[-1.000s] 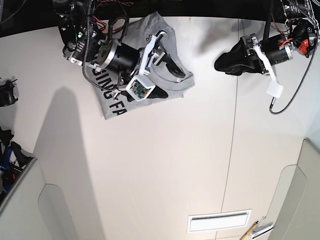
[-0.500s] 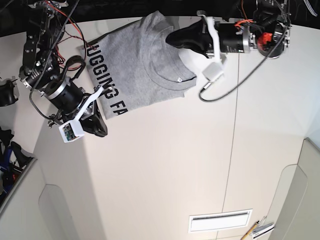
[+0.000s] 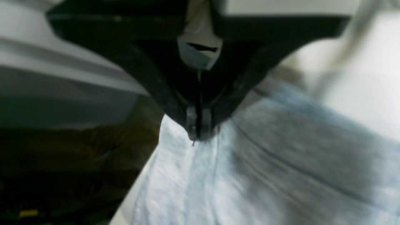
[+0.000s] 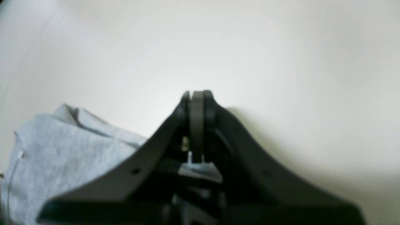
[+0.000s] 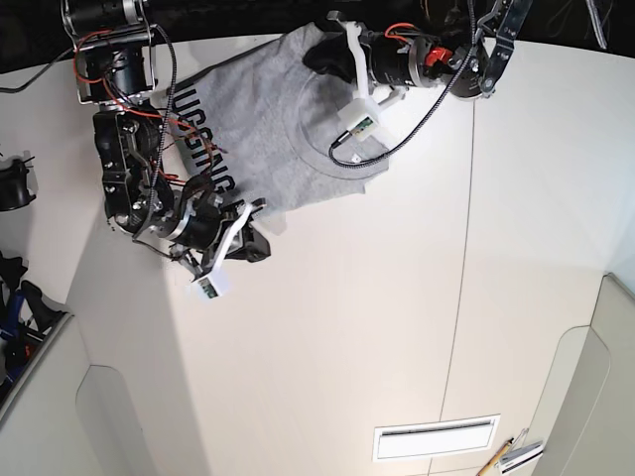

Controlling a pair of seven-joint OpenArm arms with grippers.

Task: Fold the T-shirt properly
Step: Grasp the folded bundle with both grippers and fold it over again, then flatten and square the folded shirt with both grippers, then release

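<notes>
The heather-grey T-shirt (image 5: 268,119) lies at the table's far edge, black block letters showing along its left side. My left gripper (image 5: 319,55) sits at the shirt's top edge. In the left wrist view it (image 3: 198,132) is shut, and a ridge of grey cloth (image 3: 265,162) runs down from its tips; the picture is blurred. My right gripper (image 5: 263,243) is shut just below the shirt's lower left edge. In the right wrist view its tips (image 4: 197,93) are over bare table, with the shirt (image 4: 62,150) off to the lower left, outside the jaws.
The white table (image 5: 347,317) has a seam (image 5: 466,248) running front to back. A black cable (image 5: 402,139) from the left arm loops over the shirt's collar area. A slotted white panel (image 5: 435,438) and pencils (image 5: 511,454) are near the front. Dark gear (image 5: 12,183) stands at the left edge.
My left gripper moved left onto the shirt's top edge. My right arm swung right and now points at the shirt's lower left edge, where that corner no longer shows.
</notes>
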